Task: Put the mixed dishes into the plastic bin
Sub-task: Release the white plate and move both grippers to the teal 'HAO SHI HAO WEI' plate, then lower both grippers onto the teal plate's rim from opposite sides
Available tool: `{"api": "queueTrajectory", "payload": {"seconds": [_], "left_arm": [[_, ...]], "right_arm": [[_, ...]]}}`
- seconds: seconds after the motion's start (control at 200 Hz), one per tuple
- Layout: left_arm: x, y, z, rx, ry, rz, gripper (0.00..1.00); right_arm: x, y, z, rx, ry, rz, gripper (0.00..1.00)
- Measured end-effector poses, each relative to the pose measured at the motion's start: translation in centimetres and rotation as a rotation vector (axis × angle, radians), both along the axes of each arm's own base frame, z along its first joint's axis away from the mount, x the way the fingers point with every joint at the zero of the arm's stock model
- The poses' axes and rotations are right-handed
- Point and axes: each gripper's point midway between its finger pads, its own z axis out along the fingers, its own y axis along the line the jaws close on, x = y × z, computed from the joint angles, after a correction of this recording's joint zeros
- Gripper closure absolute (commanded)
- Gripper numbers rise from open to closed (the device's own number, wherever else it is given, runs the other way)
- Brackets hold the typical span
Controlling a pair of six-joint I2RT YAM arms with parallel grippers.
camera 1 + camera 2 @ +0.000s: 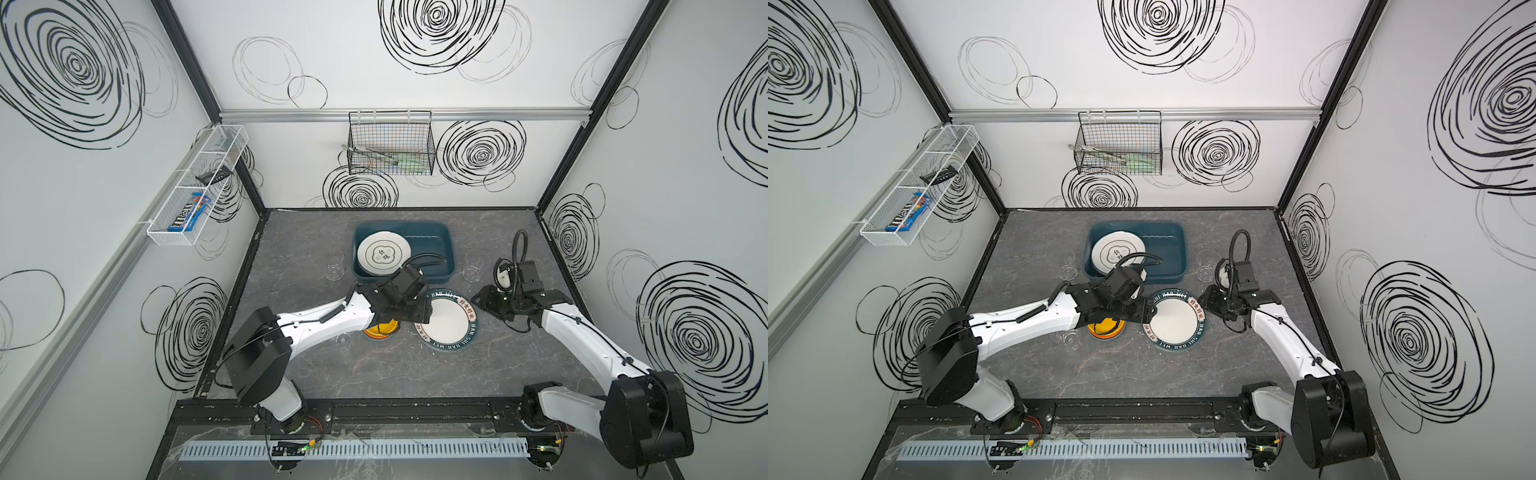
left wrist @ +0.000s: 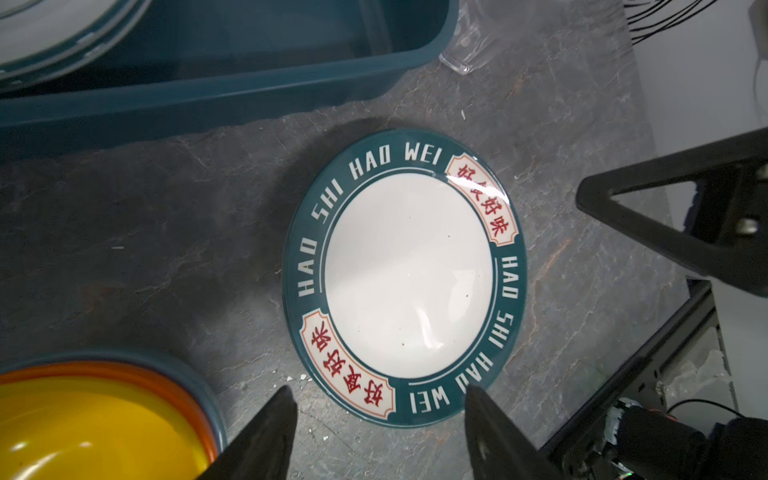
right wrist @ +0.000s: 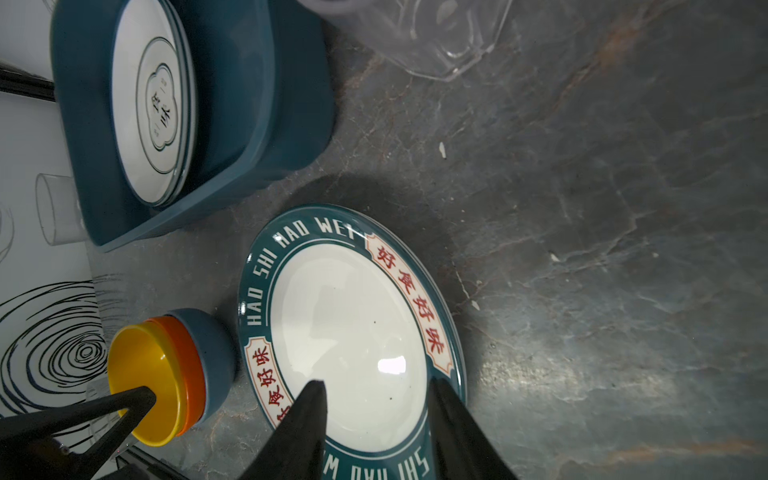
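Note:
A teal-rimmed white plate (image 1: 446,322) (image 2: 407,270) (image 3: 349,340) lies flat on the grey table in front of the plastic bin (image 1: 432,237) (image 2: 208,95) (image 3: 270,104). Inside the bin's left half rests a white plate printed with characters (image 1: 384,253) (image 3: 153,112). My left gripper (image 1: 419,311) (image 2: 378,388) is open at the teal-rimmed plate's left edge. Opposite it, my right gripper (image 1: 482,301) (image 3: 376,382) is open over the right edge. Left of this plate sits a nested stack of yellow, orange and blue bowls (image 1: 382,330) (image 2: 95,419) (image 3: 166,374), partly under the left arm.
Clear tumblers stand left (image 1: 336,272) and right (image 1: 471,272) of the bin, and one (image 1: 343,337) is below the left arm. A black wire basket (image 1: 390,143) hangs on the back wall. A white wire tray (image 1: 199,183) hangs on the left wall.

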Motion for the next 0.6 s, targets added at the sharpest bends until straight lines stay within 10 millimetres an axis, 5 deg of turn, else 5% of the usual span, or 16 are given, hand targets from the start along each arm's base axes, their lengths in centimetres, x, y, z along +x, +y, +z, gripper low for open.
{"api": "queueTrajectory", "payload": {"seconds": [0.6], "left_arm": [[0.3, -0.8, -5.2, 0.137, 0.048, -0.006, 0.26]], "right_arm": [[-0.9, -0.9, -3.6, -0.022, 0.089, -0.004, 0.55]]}}
